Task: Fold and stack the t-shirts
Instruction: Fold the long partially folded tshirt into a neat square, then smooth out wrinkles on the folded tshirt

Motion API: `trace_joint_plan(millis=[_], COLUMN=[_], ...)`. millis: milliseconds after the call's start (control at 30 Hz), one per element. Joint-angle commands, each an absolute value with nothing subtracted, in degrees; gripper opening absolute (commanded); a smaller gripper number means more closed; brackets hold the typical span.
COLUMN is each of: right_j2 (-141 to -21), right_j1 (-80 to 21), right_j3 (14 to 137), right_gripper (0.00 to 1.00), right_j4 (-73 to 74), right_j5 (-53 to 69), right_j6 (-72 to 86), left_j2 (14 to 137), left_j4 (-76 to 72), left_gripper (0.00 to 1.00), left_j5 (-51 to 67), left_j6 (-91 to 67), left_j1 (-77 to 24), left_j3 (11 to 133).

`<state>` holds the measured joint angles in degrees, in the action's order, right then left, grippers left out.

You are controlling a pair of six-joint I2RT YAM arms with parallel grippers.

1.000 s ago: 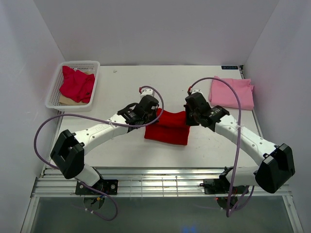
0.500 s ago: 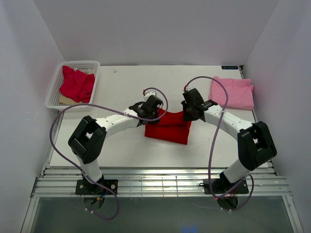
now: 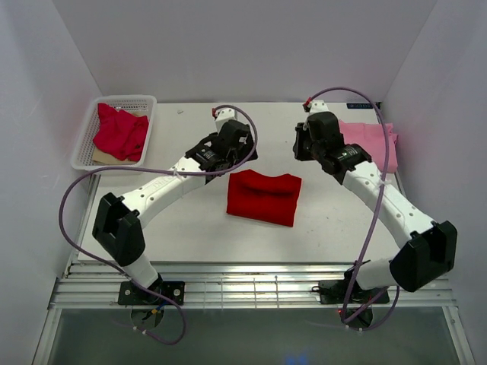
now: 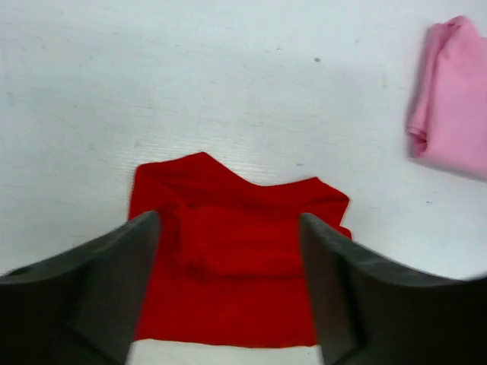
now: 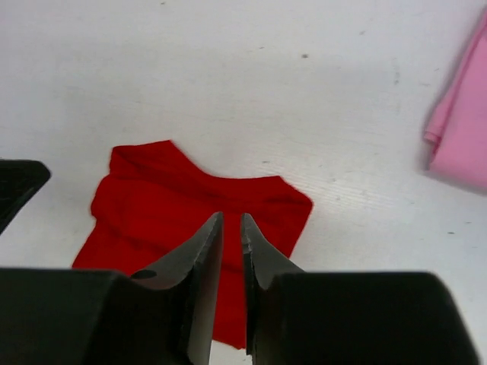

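**Work surface.** The white table (image 3: 190,220) is closed in by walls on the left, back and right. Its near edge meets a ribbed metal rail (image 3: 251,285) where the arm bases stand. Bare surface lies in front of the centre shirt, to its left as far as the basket, and in a strip along the back wall.

**Basket.** The white mesh basket (image 3: 86,148) sits in the far left corner against the left wall. It holds the crumpled crimson shirt (image 3: 120,133), which lies over something tan.

**Pink shirt.** The pink shirt (image 3: 374,138) lies folded at the far right, close to the right wall. The right arm partly covers it in the overhead view.

**Red shirt.** The red shirt (image 3: 262,198) lies folded flat at mid-table, well apart from the other two shirts and from every edge.

**Left gripper.** The left gripper (image 4: 228,228) hangs over the shirt's far left corner. Its jaws are spread wide and hold nothing, clear of the cloth.

**Right gripper.** The right gripper (image 5: 232,220) hangs beyond the far right corner. Its jaws stand a narrow slit apart, empty and clear of the cloth.
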<state>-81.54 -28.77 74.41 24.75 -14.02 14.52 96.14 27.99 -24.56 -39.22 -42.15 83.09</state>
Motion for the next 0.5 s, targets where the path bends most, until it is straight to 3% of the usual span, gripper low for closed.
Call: trace_joint_plan(millis=[0, 33, 67, 100, 233, 467], right_j2=[-79.3, -79.1, -78.9, -79.0, -80.2, -84.5], right_j1=[-29.1, -29.1, -29.3, -29.7, -30.1, -30.8], right_j3=[68.6, 67.1, 65.6, 63.9, 56.4, 56.2], right_gripper=[0.19, 0.08, 0.08, 0.08, 0.08, 0.08], right_j4=[25.8, 25.8, 25.9, 25.5, 21.9, 20.0], right_j5=[-4.6, -2.7, -1.3, 2.0, 7.0, 9.8], right_j6=[16.3, 17.7, 18.4, 18.9, 21.1, 21.8], left_j2=[93.0, 93.2, 93.4, 93.9, 95.2, 99.8], left_j4=[28.4, 28.4, 27.9, 27.3, 20.8, 15.8], left_gripper=[0.75, 0.54, 0.21, 0.00, 0.00, 0.00], left_j5=[-21.1, -19.4, -17.9, -16.2, -11.2, -7.2], left_j6=[-41.7, -42.4, -43.8, -44.5, -44.4, -43.6], left_j1=[-43.9, -45.2, -45.5, -46.0, -48.7, -49.0], left_j3=[80.2, 79.4, 78.6, 77.6, 70.7, 70.0])
